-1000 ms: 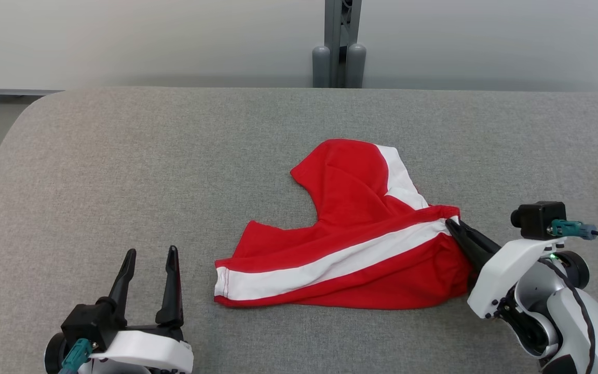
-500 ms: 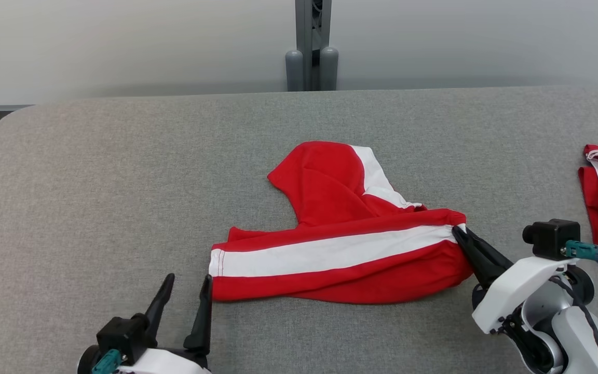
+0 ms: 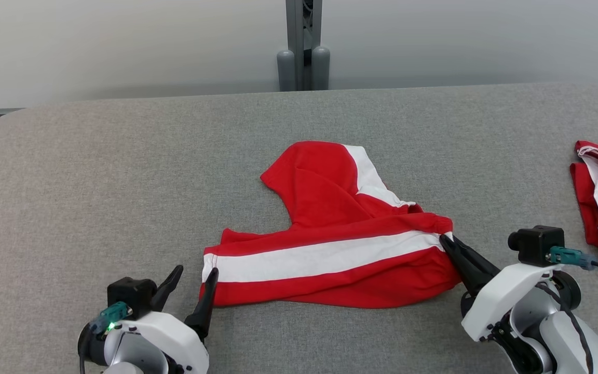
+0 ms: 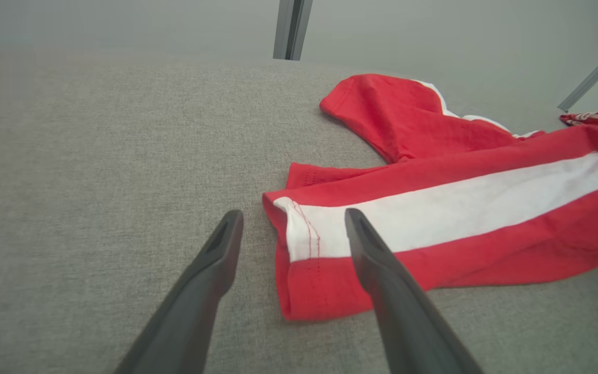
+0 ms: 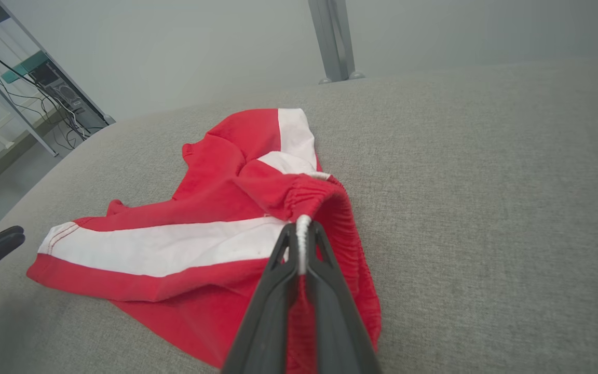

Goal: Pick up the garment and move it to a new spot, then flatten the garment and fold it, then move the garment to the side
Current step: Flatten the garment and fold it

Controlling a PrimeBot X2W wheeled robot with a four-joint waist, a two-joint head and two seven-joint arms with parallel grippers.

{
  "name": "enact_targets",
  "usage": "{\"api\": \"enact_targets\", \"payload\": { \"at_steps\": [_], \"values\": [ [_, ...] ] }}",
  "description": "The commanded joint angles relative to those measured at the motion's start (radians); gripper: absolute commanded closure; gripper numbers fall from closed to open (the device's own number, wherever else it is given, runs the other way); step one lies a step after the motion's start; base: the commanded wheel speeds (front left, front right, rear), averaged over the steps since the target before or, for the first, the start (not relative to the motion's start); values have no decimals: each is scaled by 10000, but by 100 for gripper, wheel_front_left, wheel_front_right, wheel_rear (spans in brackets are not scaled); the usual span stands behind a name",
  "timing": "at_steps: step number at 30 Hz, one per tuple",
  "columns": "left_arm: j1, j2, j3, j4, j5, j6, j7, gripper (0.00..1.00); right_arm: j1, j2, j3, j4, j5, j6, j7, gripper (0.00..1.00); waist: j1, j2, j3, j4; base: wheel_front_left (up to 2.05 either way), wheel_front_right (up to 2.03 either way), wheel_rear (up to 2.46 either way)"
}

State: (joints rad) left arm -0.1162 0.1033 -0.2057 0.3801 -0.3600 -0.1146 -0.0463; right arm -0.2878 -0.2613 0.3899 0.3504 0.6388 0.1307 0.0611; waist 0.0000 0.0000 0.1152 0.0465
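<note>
A: Where's the garment (image 3: 330, 254), and what's got it?

B: It's red shorts with a white stripe, lying mid-table (image 3: 96, 156), one leg flopped toward the back. Your right gripper (image 3: 444, 240) is pressed together on the waistband end. Your left gripper (image 3: 196, 271) is spread wide at the leg hem corner, holding nothing.

A: How will it handle?

B: Light, limp knit, I'd say. Expect it to drape and drag, not move as a sheet. Take it by the seams: stitched hem (image 4: 304, 234) on your left, elastic on your right. They look thicker and should slip less.

A: Do the views differ?

B: Right wrist view gives you the pinch itself, gathered elastic (image 5: 309, 200) between the fingers (image 5: 273, 291). Head view leaves that as a dark tip against red. Left wrist view gives the hem stitching, but I can't tell if a finger touches cloth. Head view adds a second red garment (image 3: 597, 208), well apart at the right edge.
</note>
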Motion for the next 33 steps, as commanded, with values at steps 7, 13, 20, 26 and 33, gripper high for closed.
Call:
{"api": "enact_targets", "payload": {
  "at_steps": [7, 13, 20, 26, 33],
  "values": [
    [-651, 147, -181, 295, -350, -43, 1197, 0, -176, -169, 203, 75, 86, 3, -63, 100, 0, 0, 115, -147, 0, 0, 0],
    [-889, 139, -265, 500, -438, 30, 1607, 0, -269, -206, 268, 114, 125, 3, -114, 100, 0, 0, 235, -225, 0, 0, 0],
    [-1045, 132, -337, 654, -513, 69, 1679, 0, -324, -213, 295, 290, 88, 3, -120, 100, 0, 0, 285, -262, 0, 0, 0],
    [-1201, 115, -346, 721, -618, 67, 1700, 0, -329, -212, 342, 346, 104, 3, -114, 100, 0, 0, 318, -255, 0, 0, 0],
    [-1396, 98, -416, 854, -728, 56, 1737, 92, -442, -198, 445, 383, 143, 3, -90, 100, 0, 0, 337, -275, 0, 0, 0]
  ]
}}
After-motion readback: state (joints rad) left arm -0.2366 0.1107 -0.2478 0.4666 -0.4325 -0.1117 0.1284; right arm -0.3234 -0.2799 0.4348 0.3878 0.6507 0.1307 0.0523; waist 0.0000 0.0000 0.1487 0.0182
